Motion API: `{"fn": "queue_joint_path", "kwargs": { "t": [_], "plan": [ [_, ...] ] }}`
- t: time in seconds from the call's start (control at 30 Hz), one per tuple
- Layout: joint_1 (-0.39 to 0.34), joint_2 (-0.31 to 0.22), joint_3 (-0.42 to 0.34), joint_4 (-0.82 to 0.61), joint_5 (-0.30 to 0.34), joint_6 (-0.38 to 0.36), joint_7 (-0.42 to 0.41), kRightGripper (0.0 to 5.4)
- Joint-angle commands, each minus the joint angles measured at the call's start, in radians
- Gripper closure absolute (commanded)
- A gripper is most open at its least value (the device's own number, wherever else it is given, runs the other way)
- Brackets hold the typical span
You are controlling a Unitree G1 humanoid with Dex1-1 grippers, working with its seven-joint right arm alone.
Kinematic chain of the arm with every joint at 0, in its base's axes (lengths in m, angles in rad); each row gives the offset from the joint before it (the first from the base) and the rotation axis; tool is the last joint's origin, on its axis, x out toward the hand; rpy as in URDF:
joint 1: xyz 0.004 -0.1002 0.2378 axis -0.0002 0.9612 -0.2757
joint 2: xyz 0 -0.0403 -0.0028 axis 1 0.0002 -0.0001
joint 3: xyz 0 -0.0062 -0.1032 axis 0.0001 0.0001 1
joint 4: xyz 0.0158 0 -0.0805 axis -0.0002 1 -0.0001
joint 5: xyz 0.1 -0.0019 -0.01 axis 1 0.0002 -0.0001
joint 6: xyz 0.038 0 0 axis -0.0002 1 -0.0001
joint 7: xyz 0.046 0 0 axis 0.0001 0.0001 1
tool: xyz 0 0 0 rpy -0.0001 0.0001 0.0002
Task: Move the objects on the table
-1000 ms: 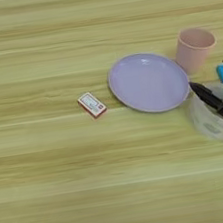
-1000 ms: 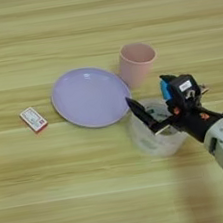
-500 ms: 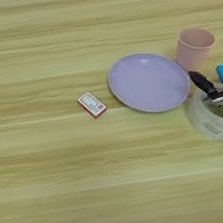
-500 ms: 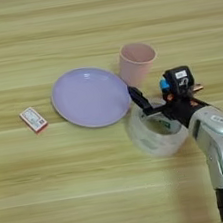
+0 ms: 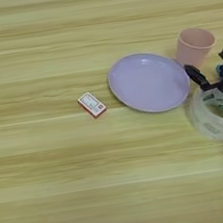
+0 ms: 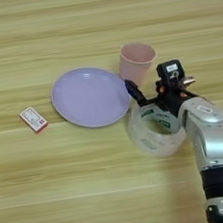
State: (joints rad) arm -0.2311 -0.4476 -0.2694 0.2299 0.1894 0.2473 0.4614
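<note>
Arm swung upright since second ago; forearm now rises from bottom edge, hand (image 6: 154, 99) shifted slightly toward cup, open black fingers beyond tape roll (image 6: 154, 130), one between plate and cup. Looks like reaching for cup, grip still open.

Roll sits on surface (image 6: 94, 187), just beside plate (image 6: 90, 96), near cup (image 6: 136, 61).

Step advice: move on to cup, fingers either side, pinch it firmly, lift straight, avoid clipping plate rim.

Roll: clear, glossy, wide ring. Cup: pale pink, matte, tapered. Plate: lilac, shallow, smooth. Small flat red-edged box (image 6: 33, 119) left. Blue block mostly hidden.

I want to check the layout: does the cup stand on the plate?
No, the cup stands on the table just beside the plate.
</note>
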Motion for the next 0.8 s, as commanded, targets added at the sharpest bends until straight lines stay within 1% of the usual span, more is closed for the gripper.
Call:
{"fn": "queue_joint_path", "kwargs": {
  "t": [0.03,0.37,0.8],
  "plan": [
    [-0.103,-0.029,-0.003,0.006,-0.006,-0.06,-0.018,0.02],
    [-0.179,-0.023,0.011,0.128,-0.012,-0.113,-0.013,0.02],
    [-0.24,-0.019,0.021,0.244,-0.022,-0.157,-0.024,0.02]
  ]
}}
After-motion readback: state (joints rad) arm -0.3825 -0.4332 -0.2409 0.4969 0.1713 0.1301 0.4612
